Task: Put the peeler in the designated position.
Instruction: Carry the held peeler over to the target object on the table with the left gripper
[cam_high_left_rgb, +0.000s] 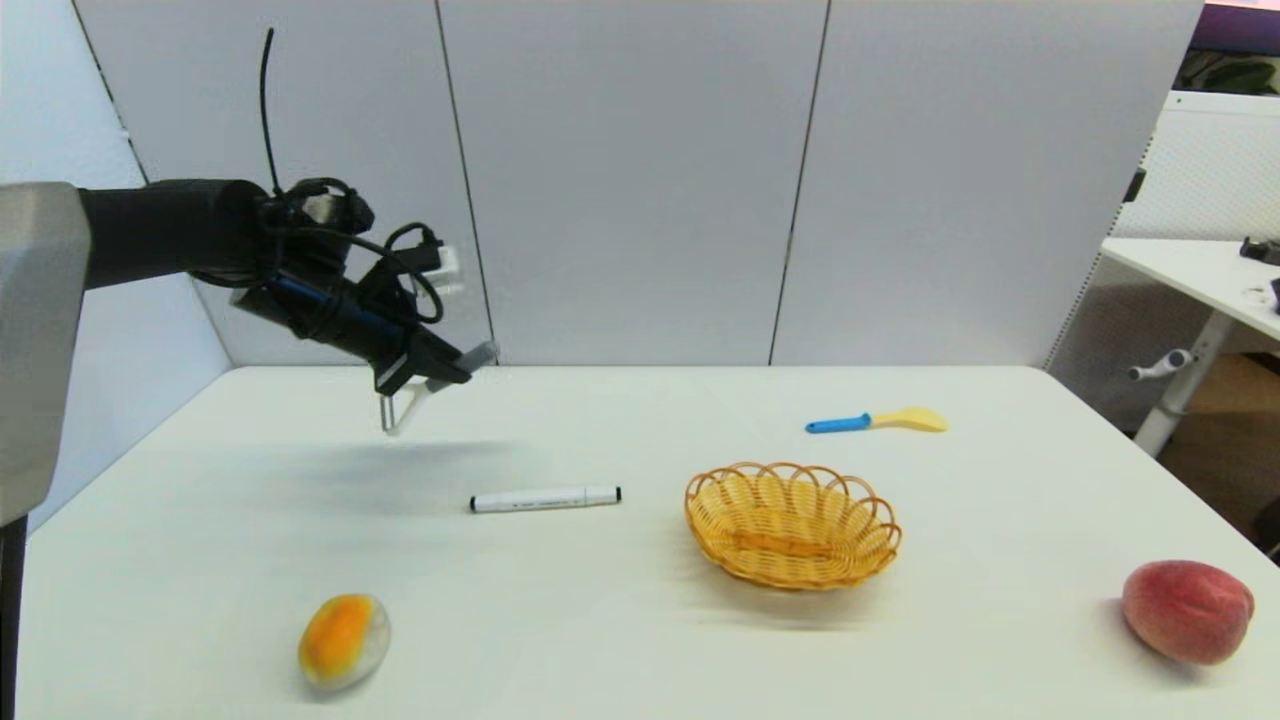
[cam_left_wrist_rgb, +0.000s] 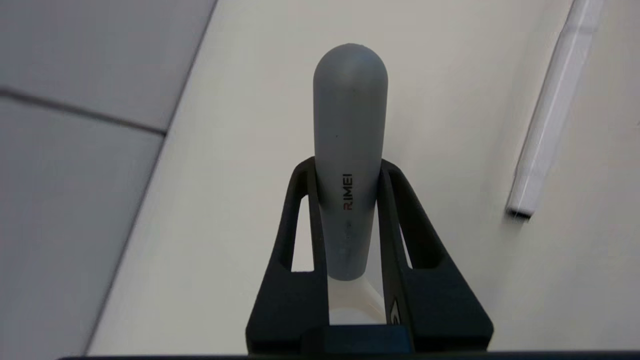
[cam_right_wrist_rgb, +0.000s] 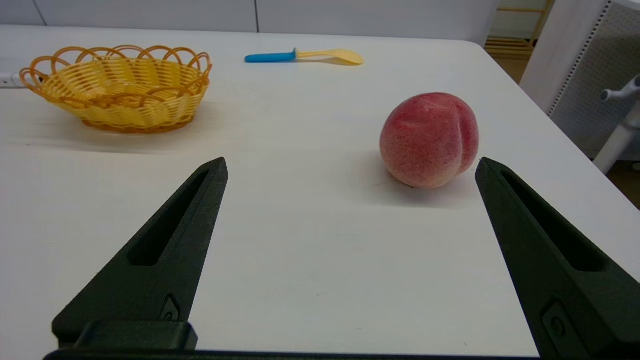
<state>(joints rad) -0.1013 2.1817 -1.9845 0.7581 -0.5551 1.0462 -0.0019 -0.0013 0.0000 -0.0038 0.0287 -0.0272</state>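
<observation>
The peeler (cam_high_left_rgb: 405, 408) hangs in the air over the far left part of the table, with my left gripper (cam_high_left_rgb: 440, 368) shut on it. Its grey handle tip pokes out past the fingers up and to the right, and its cream forked head points down at the table. In the left wrist view the grey handle (cam_left_wrist_rgb: 350, 125) stands between the two black fingers (cam_left_wrist_rgb: 300, 210), and the cream head shows at their base. My right gripper (cam_right_wrist_rgb: 350, 162) is open and empty, low over the table near the right front.
A white marker (cam_high_left_rgb: 545, 498) lies left of centre. A yellow wicker basket (cam_high_left_rgb: 792, 523) stands in the middle, with a blue-handled yellow spatula (cam_high_left_rgb: 876, 421) behind it. A peach (cam_high_left_rgb: 1187, 611) sits at the front right and an orange-yellow fruit (cam_high_left_rgb: 342, 640) at the front left.
</observation>
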